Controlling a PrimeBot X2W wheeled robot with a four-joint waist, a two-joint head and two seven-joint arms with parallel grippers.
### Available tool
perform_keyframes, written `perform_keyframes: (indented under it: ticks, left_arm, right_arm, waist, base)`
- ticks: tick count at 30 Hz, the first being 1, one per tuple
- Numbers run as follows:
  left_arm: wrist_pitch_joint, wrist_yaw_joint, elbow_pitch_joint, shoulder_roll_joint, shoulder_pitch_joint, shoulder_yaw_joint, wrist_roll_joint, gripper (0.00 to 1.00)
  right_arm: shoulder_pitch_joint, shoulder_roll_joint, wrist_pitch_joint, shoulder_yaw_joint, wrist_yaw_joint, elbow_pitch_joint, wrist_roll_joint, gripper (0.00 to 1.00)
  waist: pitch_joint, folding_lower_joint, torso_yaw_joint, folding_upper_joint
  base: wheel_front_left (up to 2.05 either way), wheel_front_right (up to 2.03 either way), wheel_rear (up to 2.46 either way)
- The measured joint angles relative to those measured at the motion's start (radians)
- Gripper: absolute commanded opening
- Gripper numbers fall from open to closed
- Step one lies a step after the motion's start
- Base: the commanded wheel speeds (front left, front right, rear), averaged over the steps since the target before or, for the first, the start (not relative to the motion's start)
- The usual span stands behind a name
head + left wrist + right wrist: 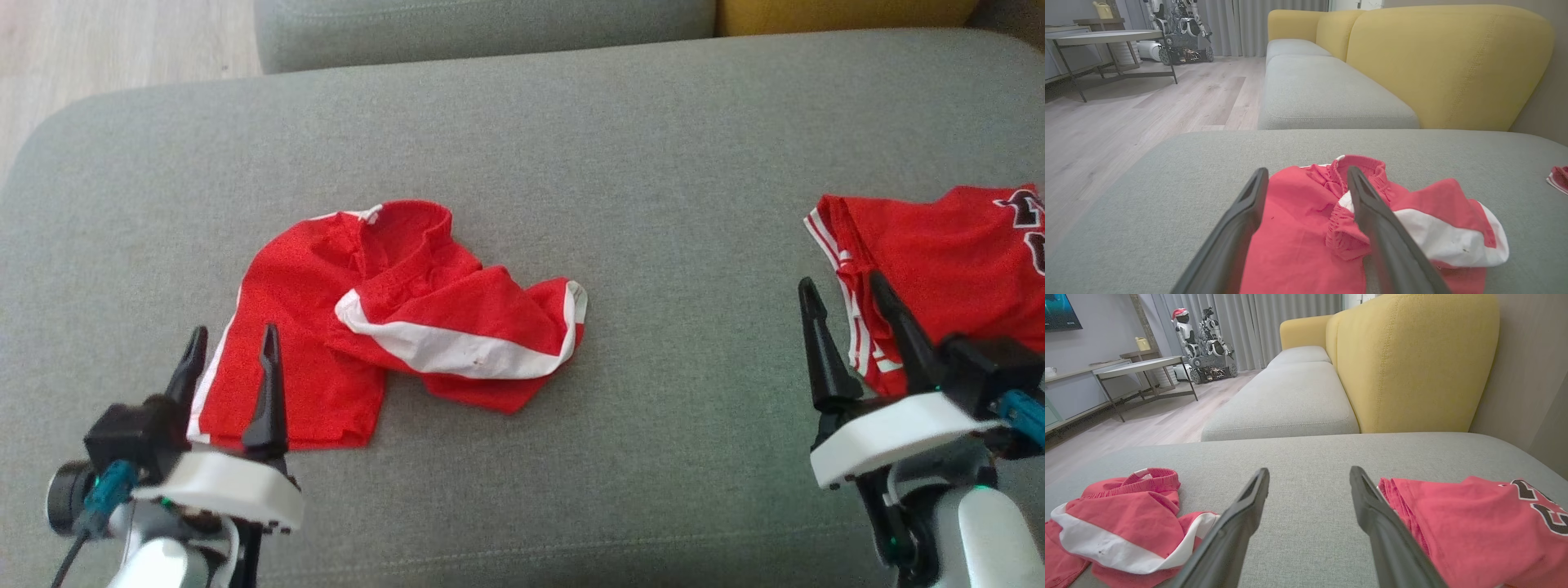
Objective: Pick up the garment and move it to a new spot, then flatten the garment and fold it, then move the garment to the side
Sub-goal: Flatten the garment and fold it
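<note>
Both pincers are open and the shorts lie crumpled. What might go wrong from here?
1. The red shorts lie bunched, one leg over the other; the left pincer may pinch several layers, spoiling flattening.
2. The right pincer sits beside the folded jersey and may snag it.

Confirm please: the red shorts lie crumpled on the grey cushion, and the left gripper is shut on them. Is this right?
Not quite. The left gripper is open, its fingers apart and gripping nothing, as the left wrist view shows. The shorts do lie crumpled on the grey cushion.
</note>
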Motion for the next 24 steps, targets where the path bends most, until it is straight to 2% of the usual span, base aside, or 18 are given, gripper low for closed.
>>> perform_keyframes:
  ticks: [7, 19, 21, 24]
  left_arm:
    - [0.016, 0.026, -0.042, 0.012, 0.041, -0.003, 0.001, 1.0]
    - [0.026, 0.026, -0.051, 0.015, 0.04, -0.01, 0.001, 1.0]
    - [0.036, 0.012, -0.05, 0.015, 0.033, -0.017, -0.002, 1.0]
    - [0.059, -0.033, -0.032, 0.012, -0.013, -0.04, -0.019, 1.0]
  right_arm:
    - [0.016, 0.0, 0.011, 0.0, 0.0, 0.0, -0.002, 1.0]
    - [0.017, 0.0, 0.011, 0.0, 0.0, -0.001, -0.002, 1.0]
    - [0.017, 0.0, 0.011, -0.001, 0.0, -0.004, -0.002, 1.0]
    - [0.016, 0.0, 0.012, -0.002, 0.0, -0.008, -0.002, 1.0]
  waist:
    - [-0.015, 0.0, -0.001, 0.0]
    - [-0.007, 0.0, 0.003, 0.0]
    - [0.0, 0.0, 0.004, 0.0]
    - [0.016, 0.0, 0.008, 0.0]
  base:
    - [0.0, 0.0, 0.0]
    - [0.0, 0.0, 0.0]
    - [0.0, 0.0, 0.0]
    - [0.0, 0.0, 0.0]
